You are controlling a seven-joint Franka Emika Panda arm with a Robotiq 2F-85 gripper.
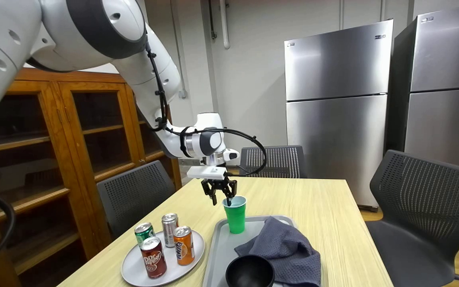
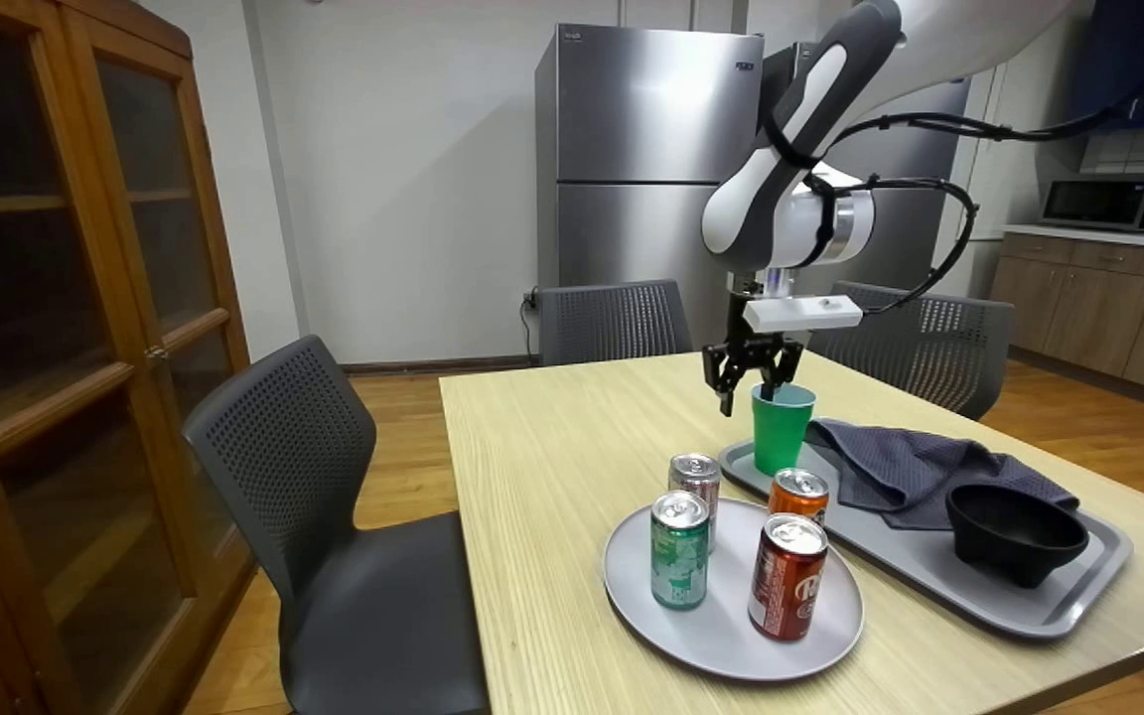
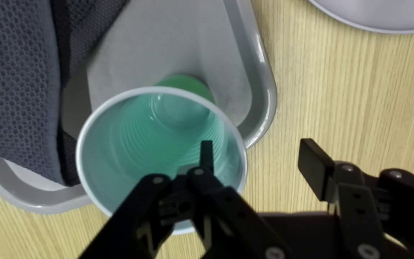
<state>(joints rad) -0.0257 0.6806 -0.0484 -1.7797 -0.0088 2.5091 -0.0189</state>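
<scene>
Tool point(image 1: 221, 202) straddled one side of the cup point(image 1: 236, 218), jaws apart; standing on the tray point(image 1: 220, 251), the cup seemed light, flexible and easily crushed, best pinched gently near the rim point(image 3: 160, 90).

Wall of green cup point(image 1: 236, 220) straddled by end effector point(image 3: 260, 163), passage over table point(image 1: 293, 195) beyond, towel point(image 1: 287, 251) and cans point(image 1: 184, 245) nearby
</scene>
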